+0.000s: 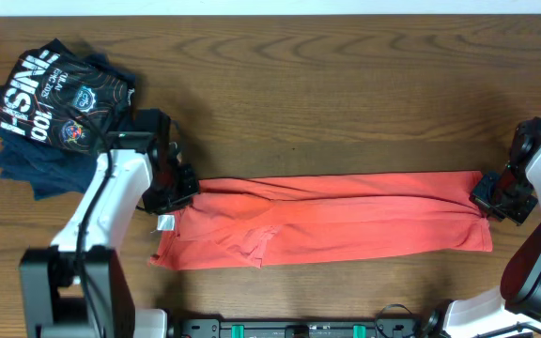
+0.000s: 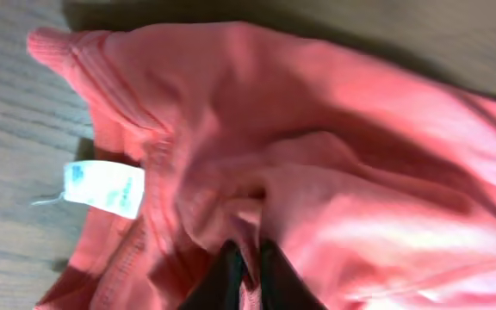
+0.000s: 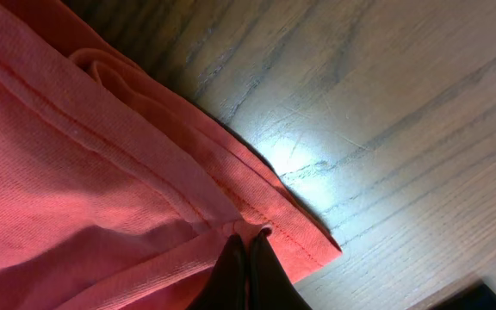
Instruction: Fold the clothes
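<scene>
At T-shirt (image 1: 346, 221) edge, left arm (image 1: 111, 202) low.

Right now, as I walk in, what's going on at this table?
Two robot arms are partway through folding a red-orange T-shirt, which lies as a long, narrow band across the table. The left gripper is above the collar end beside the white tag. The right gripper pinches a stitched edge at the opposite end. A pile of dark shirts sits apart at the far left corner.
</scene>
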